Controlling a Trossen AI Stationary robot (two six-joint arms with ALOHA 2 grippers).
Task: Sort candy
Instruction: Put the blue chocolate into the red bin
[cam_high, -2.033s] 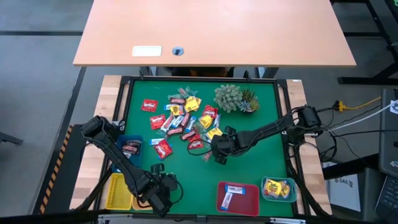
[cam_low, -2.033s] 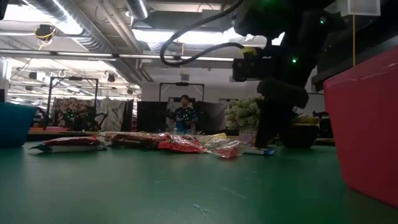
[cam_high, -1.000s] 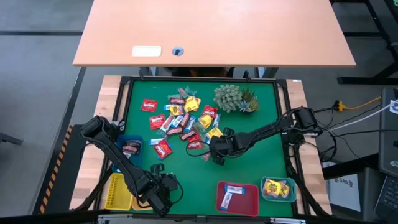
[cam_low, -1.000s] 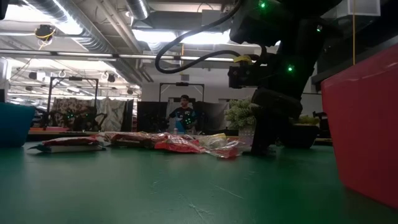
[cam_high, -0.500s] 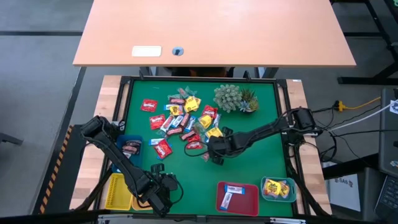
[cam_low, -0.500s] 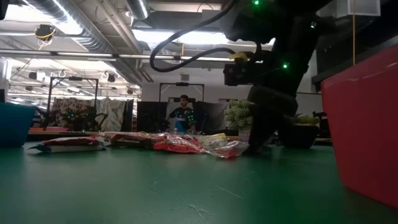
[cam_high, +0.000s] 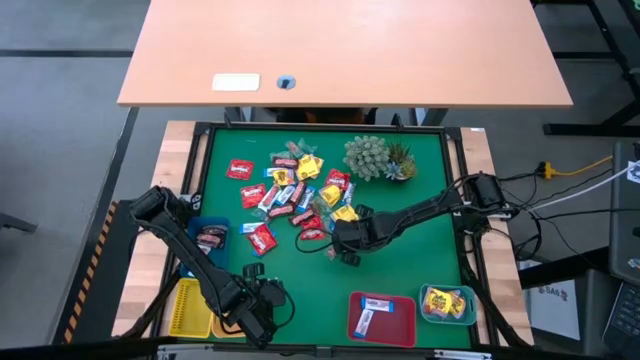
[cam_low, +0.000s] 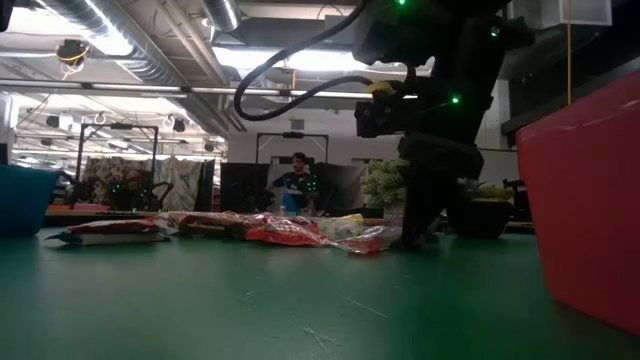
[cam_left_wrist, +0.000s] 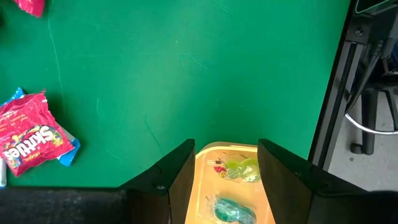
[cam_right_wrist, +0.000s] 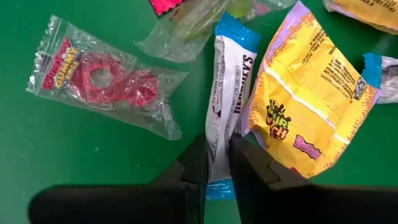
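One blue-and-white wrapped candy bar is sitting pinched between the right claw fingers on the green desk, its long axis running straight ahead from the claw. Left claw is waiting spread over an orange plastic tray, well apart.

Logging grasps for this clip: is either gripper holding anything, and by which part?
The right gripper pinches the blue-and-white candy bar near one end. The left gripper holds nothing.
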